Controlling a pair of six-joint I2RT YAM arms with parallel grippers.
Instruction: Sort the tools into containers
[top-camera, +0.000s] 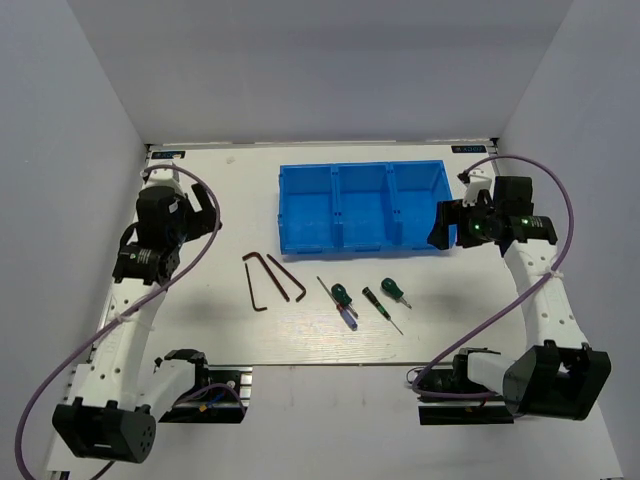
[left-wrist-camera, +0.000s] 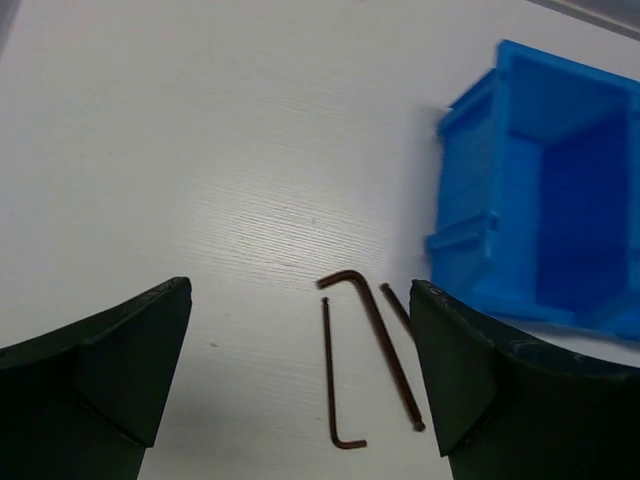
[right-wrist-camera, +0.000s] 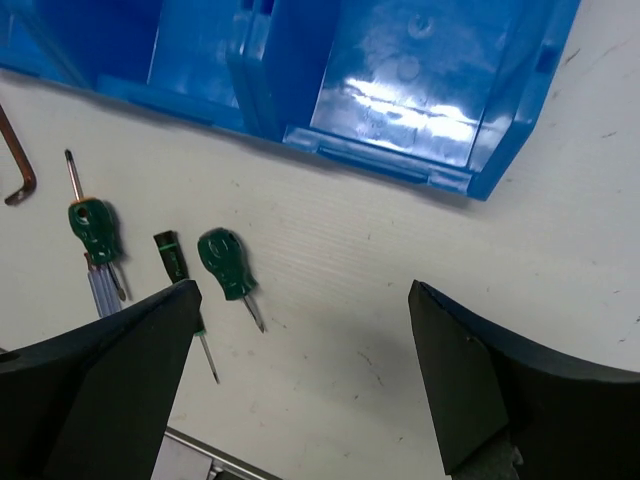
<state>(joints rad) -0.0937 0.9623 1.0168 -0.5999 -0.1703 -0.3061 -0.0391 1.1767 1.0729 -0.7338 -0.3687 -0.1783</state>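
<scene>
The tools lie on the white table in front of the blue tray of containers (top-camera: 283, 215). Three dark hex keys (top-camera: 252, 285) (top-camera: 283, 278) are on the left. To their right are a green stubby screwdriver (top-camera: 342, 293), a thin purple-handled one (top-camera: 347, 316), a dark-handled one (top-camera: 372, 297) and a second green stubby one (top-camera: 391, 289). My left gripper (top-camera: 192, 205) hangs open above the table's left side; its wrist view shows the hex keys (left-wrist-camera: 333, 380) (left-wrist-camera: 385, 345) below its open gripper (left-wrist-camera: 300, 345). My right gripper (top-camera: 452, 212) is open beside the tray's right end. Its wrist view (right-wrist-camera: 300, 345) shows the green screwdrivers (right-wrist-camera: 222, 262) (right-wrist-camera: 92, 228) and the tray (right-wrist-camera: 400, 160).
White walls enclose the table on the left, right and back. The arm bases and their purple cables (top-camera: 205, 250) sit at the near edge. A short dark hex key end (left-wrist-camera: 395, 303) lies beside my left gripper's right finger (left-wrist-camera: 470, 370).
</scene>
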